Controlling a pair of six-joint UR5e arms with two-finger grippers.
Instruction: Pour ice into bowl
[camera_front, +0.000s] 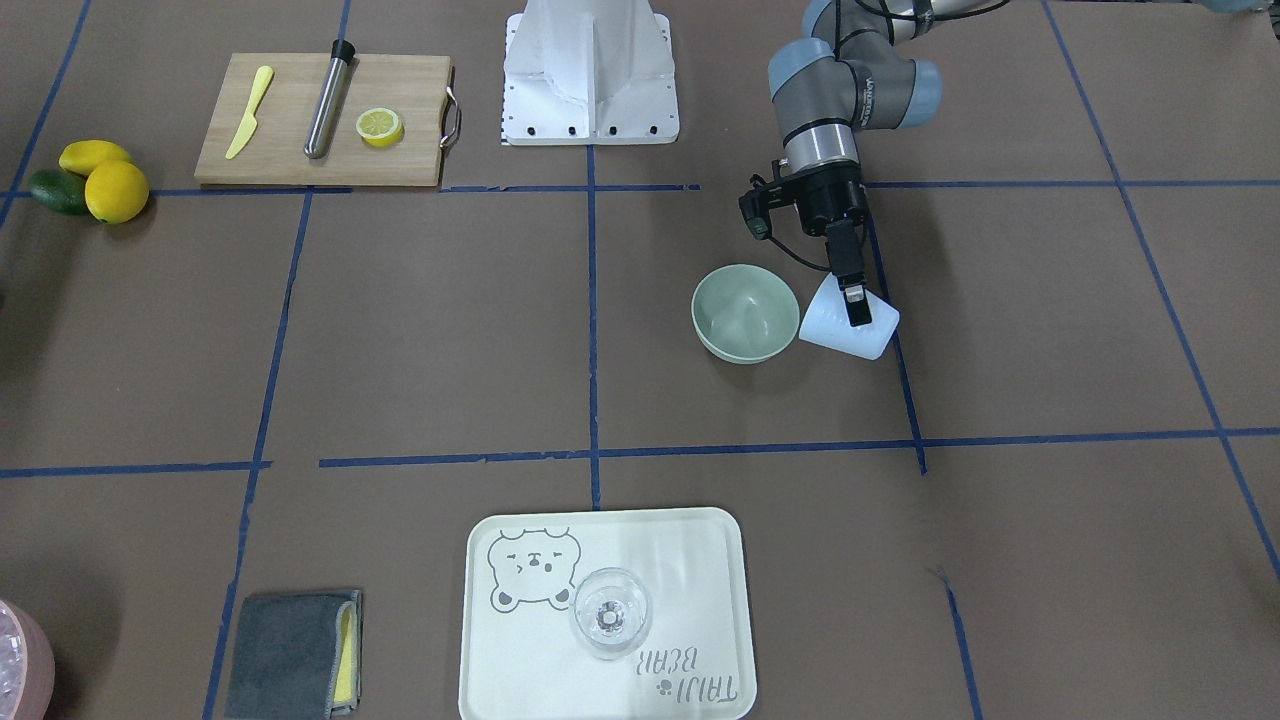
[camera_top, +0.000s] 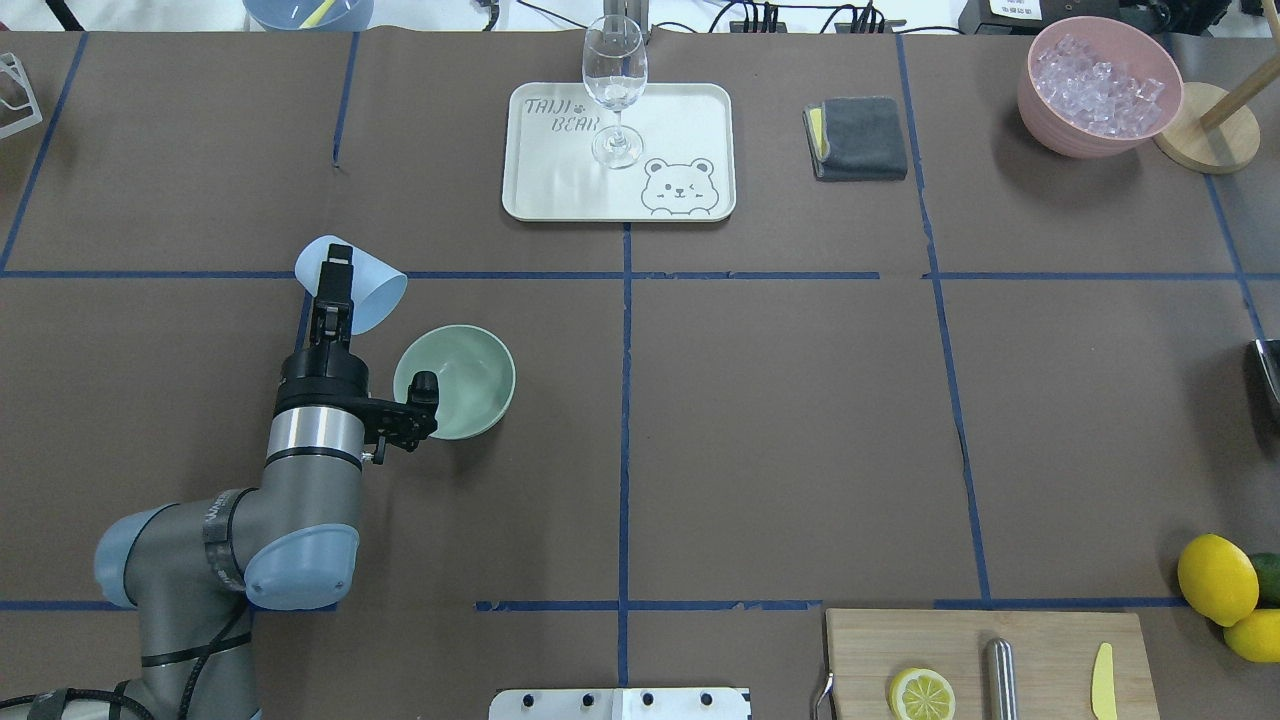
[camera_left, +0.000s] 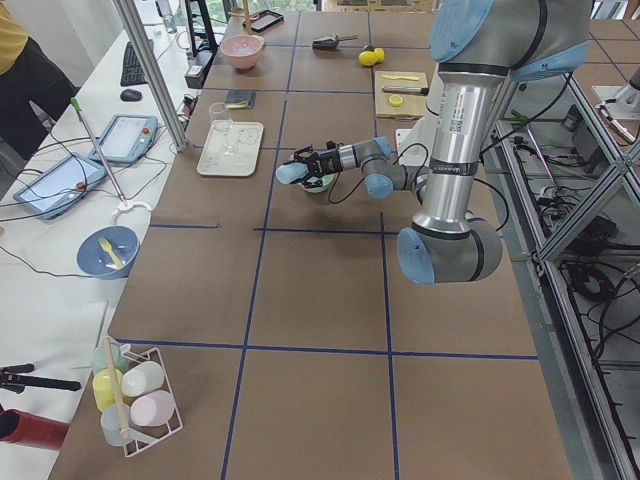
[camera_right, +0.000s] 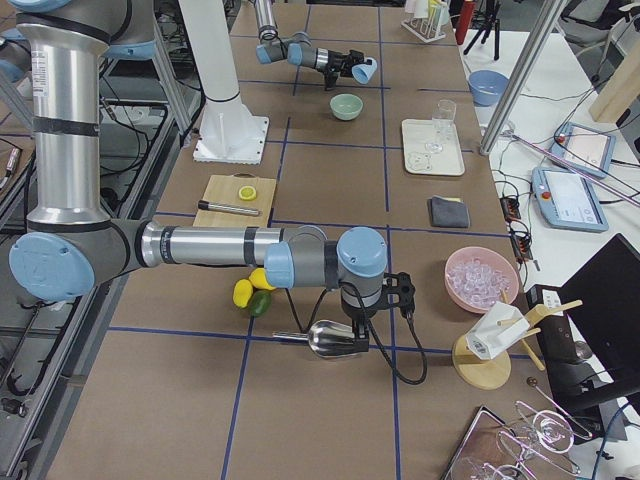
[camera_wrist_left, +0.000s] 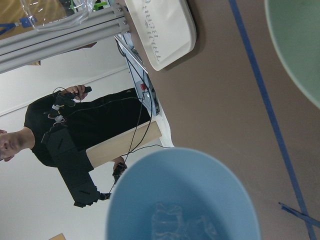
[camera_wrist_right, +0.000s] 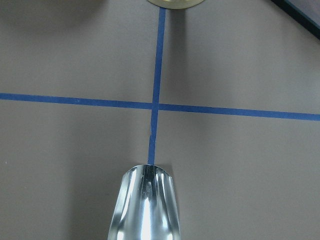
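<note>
Left claw (camera_front: 855, 305) was clamped around the outside of a pale blue plastic cup (camera_front: 835, 335), one finger on each side. It held the cup up off the brown taped surface (camera_front: 450, 330) and tipped it over at an angle. The round sage-green matte bowl (camera_front: 745, 350) sat right of centre in the front-facing view, with the cup just beside it on the right. As far as I could tell, the cup wasn't properly over the rim.

The wrist shot looked straight into the cup, and the small clear glassy ice cubes (camera_wrist_left: 172, 222) were sitting at the bottom. The bowl looked empty to me, though a pale sheen inside made it hard to be sure.

So I'd say the pickup and carry were done, and the actual pour was all that was left.

Right claw (camera_right: 360, 322) was low in the right-side view, over a shiny metal scoop (camera_wrist_right: 147, 205). It was open, not gripping.
</note>
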